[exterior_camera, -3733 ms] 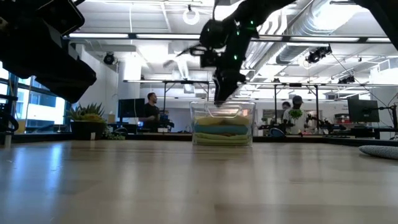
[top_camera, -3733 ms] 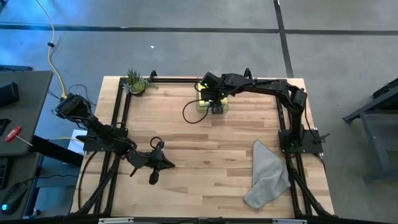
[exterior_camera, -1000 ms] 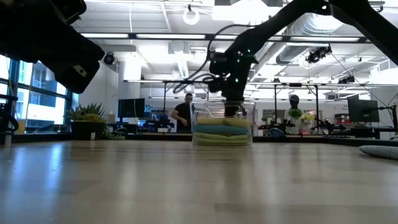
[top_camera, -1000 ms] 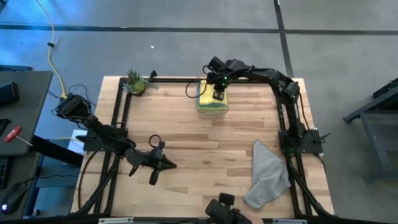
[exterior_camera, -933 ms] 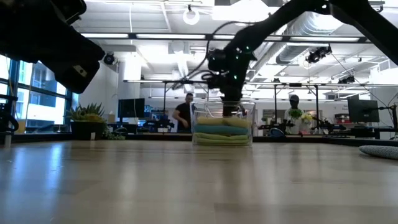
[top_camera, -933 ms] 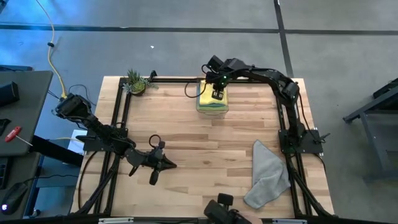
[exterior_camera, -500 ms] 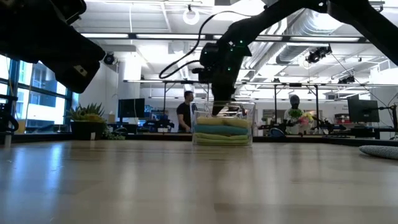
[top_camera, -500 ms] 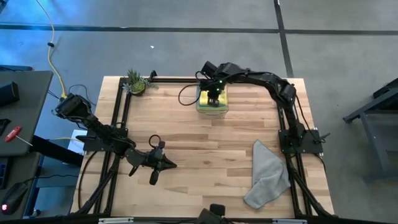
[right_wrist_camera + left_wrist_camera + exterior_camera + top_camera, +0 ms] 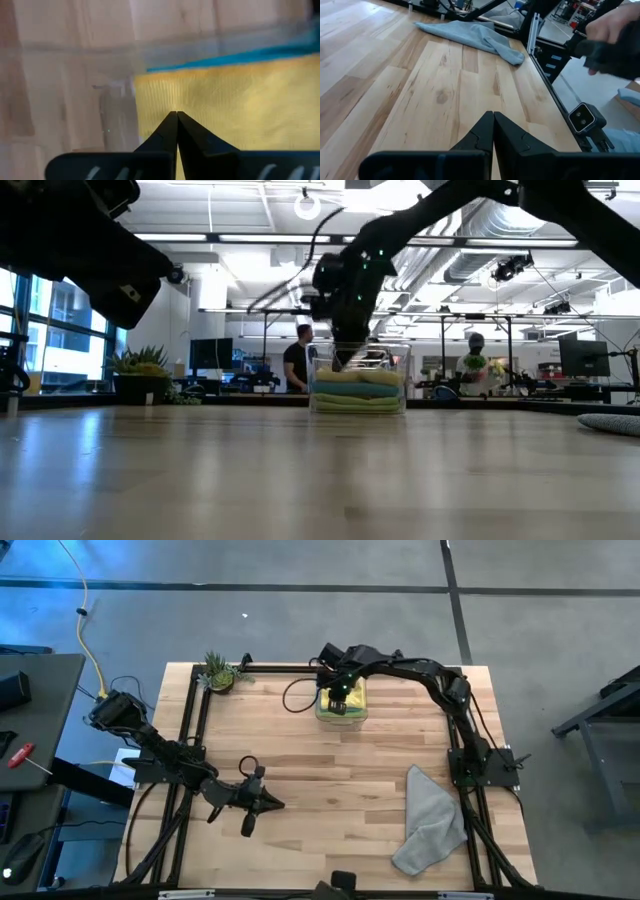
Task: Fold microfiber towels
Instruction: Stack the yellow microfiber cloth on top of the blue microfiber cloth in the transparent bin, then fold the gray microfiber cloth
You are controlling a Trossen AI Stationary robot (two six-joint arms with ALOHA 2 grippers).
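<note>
Table (image 9: 300, 750) — light wood, black frame rails on both sides. Right arm reaches across the far edge to the clear plastic bin (image 9: 341, 706); right gripper (image 9: 339, 697) sits directly over the bin, fingers closed together with nothing between them, tips just above the yellow towel (image 9: 225, 100). Yellow towel is top of the stack in the bin; teal blue towel (image 9: 235, 56) shows as a thin edge past it, under the gripper. From the low view the stack (image 9: 358, 391) reads yellow, teal, lime green layers inside the bin, the right gripper (image 9: 340, 350) dipping in at the rim.

Grey towel (image 9: 428, 821) lies loose and rumpled on the table, well apart from the right gripper, near the right arm's base. In the left wrist view it (image 9: 470, 34) lies ahead of the fingers, well clear.

Left gripper (image 9: 262, 804) hovers idle near the left arm's base — fingers (image 9: 482, 131) shut, empty.

Small potted plant (image 9: 218, 672) at the far corner, off to the side of the bin. Person's hand (image 9: 612, 25) visible beyond the table edge.
</note>
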